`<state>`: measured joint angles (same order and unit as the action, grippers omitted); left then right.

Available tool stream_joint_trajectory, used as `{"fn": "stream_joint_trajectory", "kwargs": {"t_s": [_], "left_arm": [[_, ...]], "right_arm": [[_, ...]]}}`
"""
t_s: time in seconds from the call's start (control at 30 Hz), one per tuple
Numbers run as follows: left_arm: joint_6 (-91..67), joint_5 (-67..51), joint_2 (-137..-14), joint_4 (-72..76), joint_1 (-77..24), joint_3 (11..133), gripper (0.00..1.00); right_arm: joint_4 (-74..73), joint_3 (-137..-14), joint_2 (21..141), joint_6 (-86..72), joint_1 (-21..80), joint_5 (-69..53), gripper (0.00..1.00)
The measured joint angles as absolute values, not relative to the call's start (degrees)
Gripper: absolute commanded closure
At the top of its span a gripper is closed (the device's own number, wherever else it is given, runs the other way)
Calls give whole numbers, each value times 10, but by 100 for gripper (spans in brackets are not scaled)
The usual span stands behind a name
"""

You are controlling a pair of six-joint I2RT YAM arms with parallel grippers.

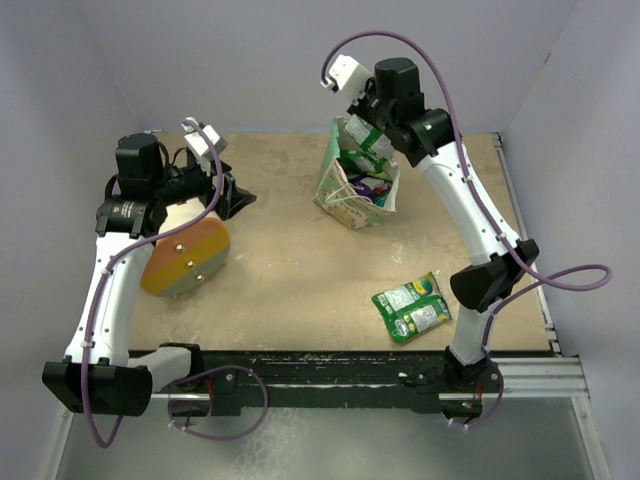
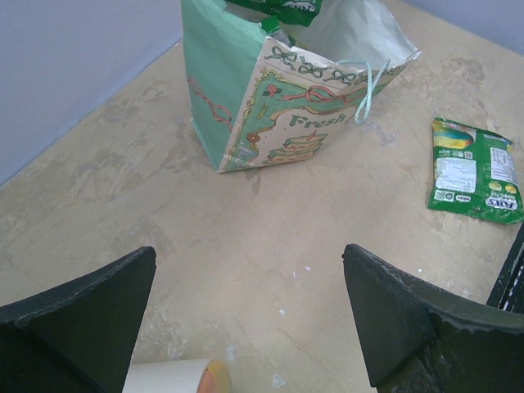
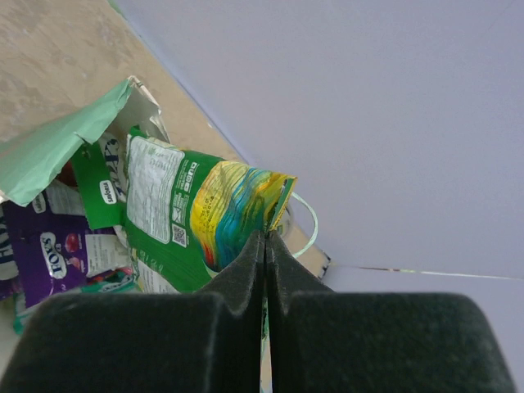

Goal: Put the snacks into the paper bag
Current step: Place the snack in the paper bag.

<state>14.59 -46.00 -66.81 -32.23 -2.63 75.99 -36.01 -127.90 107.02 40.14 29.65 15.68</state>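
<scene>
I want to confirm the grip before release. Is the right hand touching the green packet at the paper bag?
Touching. The right wrist view shows the shut right hand pinching the edge of the green packet between its fingers.

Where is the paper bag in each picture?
Top external: the paper bag stands upper middle, at the table's far side.
Left wrist: the bag is top middle, printed front showing.
Right wrist: the bag is lower left, seen into its open mouth.
Shared landmark: the green packet sticking out of its top.
</scene>
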Motion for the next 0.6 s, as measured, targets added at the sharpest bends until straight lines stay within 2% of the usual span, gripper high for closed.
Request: {"fn": "stream_joint_trajectory", "kwargs": {"t_s": [0.27, 0.6], "left_arm": [[146, -460, -668, -322, -26, 760, 1], [146, -460, -668, -322, -26, 760, 1]], "right_arm": [[-336, -1232, 1070, 458, 319, 175, 100], [-326, -1179, 1070, 476, 322, 143, 100]]}}
